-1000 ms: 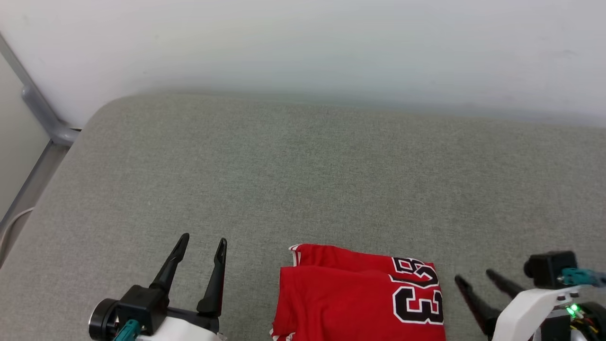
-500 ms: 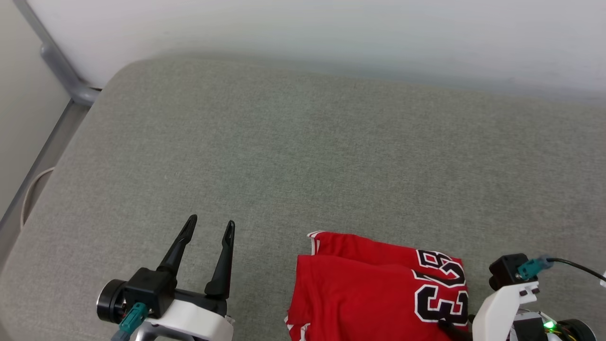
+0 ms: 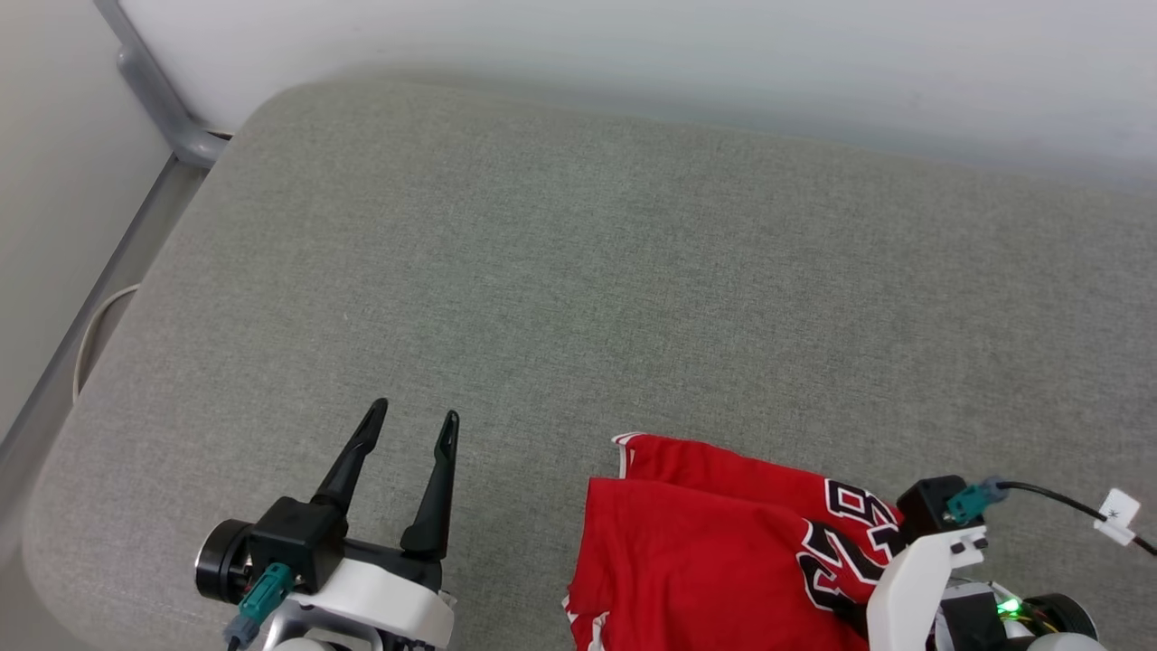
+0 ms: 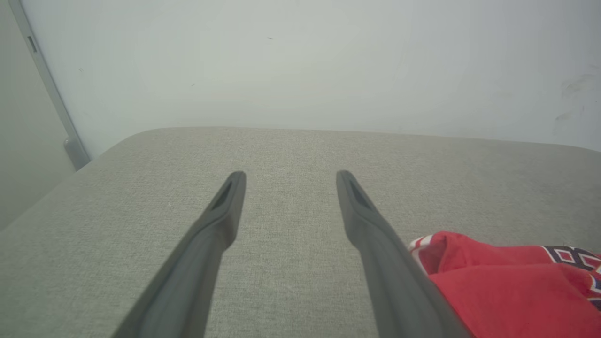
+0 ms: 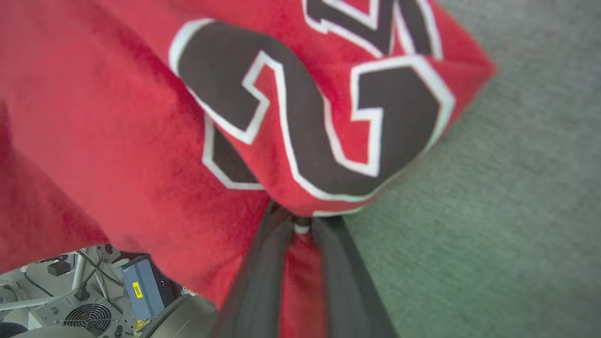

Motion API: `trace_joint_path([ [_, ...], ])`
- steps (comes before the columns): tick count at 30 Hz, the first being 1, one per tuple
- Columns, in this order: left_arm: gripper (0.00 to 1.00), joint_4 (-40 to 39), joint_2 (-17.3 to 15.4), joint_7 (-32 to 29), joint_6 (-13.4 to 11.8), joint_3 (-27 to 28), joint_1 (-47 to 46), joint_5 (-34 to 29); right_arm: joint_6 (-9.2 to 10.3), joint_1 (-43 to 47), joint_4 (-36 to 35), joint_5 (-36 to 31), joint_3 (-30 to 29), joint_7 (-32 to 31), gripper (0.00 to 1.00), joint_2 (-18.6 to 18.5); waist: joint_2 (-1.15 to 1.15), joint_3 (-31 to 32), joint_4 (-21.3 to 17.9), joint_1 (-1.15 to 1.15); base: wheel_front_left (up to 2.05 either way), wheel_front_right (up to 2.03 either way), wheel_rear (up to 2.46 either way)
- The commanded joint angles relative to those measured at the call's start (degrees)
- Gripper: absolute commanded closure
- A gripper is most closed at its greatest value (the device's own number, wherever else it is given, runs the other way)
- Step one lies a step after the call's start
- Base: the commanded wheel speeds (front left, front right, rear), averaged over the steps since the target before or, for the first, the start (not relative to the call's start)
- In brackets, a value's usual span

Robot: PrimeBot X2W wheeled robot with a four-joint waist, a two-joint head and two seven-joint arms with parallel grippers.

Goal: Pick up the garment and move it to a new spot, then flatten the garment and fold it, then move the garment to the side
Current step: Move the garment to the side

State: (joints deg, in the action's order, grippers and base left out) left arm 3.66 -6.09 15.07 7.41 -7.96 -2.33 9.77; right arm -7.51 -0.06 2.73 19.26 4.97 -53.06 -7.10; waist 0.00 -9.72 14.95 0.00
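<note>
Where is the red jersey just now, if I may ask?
In the head view, the red jersey lies near-right on the grey cushion, beside the open left gripper, its numbered edge pinched by the right gripper.

It has white wrist shells (image 3: 380,604), black mounts (image 3: 298,542), teal plugs (image 3: 264,586), dark claw fingers (image 3: 434,506), seemingly a green lamp (image 3: 1005,608)

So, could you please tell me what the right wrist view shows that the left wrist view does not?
Right wrist view's own: the right claw pinching the garment under its number print, and fan-vented equipment below. Left wrist view's own: the open left claw above the grey cushion, a white wall, a grey rail. Shared: the red garment on that cushion.
</note>
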Motion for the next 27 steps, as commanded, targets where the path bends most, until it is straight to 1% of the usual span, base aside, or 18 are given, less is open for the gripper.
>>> trace_joint_path([
  [1, 0.00, 0.09, -0.09, 0.12, 0.09, 0.17, 0.02, -0.05, 0.05, 0.03, 1.78, 0.21, 1.08, 0.60, 1.00, 0.19, 0.00, 0.54, -0.37, 0.00, 0.00, 0.00, 0.00],
  [4, 0.00, 0.09, -0.14, 0.12, 0.09, 0.14, 0.73, -0.25, 0.07, -1.38, 0.97, -0.21, 1.49, 3.01, 1.00, -1.53, 0.00, 1.43, -1.31, 0.00, 0.00, 0.00, 0.00],
  [7, 0.00, -0.23, -0.36, 0.12, 0.09, -0.11, 0.83, -0.38, 0.08, -3.11, -0.92, -1.64, 1.94, 5.60, 1.00, -4.42, 0.00, 2.37, -2.66, 0.00, 0.00, 0.00, 0.00],
  [9, 0.00, -0.67, -0.40, 0.12, 0.10, -0.25, 0.87, -0.43, 0.07, -3.29, -2.15, -2.03, 3.54, 6.01, 1.00, -6.23, 0.00, 2.81, -3.84, 0.00, 0.00, 0.00, 0.00],
  [11, 0.00, -1.02, -0.29, 0.12, 0.10, -0.58, 0.98, -0.35, 0.07, -3.98, -3.88, -2.00, 4.70, 5.86, 1.00, -8.87, 0.00, 3.05, -5.16, 0.00, 0.00, 0.00, 0.00],
  [14, 0.00, -1.57, -0.61, 0.12, 0.10, -1.54, 0.72, -0.64, 0.07, -5.09, -6.47, -3.30, 6.65, 5.87, 1.00, -14.71, 0.00, 2.99, -7.33, 0.00, 0.00, 0.00, 0.00],
  [17, 0.00, -2.52, -0.87, 0.12, 0.10, -2.89, -0.64, -0.70, 0.07, -6.06, -8.27, -3.15, 8.15, 6.02, 1.00, -20.35, 0.00, 1.93, -9.70, 0.00, 0.00, 0.00, 0.00],
  [19, 0.00, -2.86, -1.18, 0.12, 0.10, -4.26, -1.27, -0.84, 0.09, -6.80, -9.00, -3.20, 8.84, 6.30, 1.00, -24.85, 0.00, 1.15, -11.21, 0.00, 0.00, 0.00, 0.00],
  [23, 0.00, -3.51, -1.53, 0.12, 0.10, -6.73, -3.18, -0.47, 0.07, -8.33, -9.10, -3.30, 10.50, 8.58, 1.00, -33.17, 0.00, -0.82, -14.31, 0.00, 0.00, 0.00, 0.00],
  [27, 0.00, -4.88, -2.06, 0.12, 0.10, -8.60, -4.82, -0.76, 0.07, -10.84, -7.27, -2.42, 10.41, 11.82, 1.00, -38.97, 0.00, -3.76, -17.99, 0.00, 0.00, 0.00, 0.00],
])
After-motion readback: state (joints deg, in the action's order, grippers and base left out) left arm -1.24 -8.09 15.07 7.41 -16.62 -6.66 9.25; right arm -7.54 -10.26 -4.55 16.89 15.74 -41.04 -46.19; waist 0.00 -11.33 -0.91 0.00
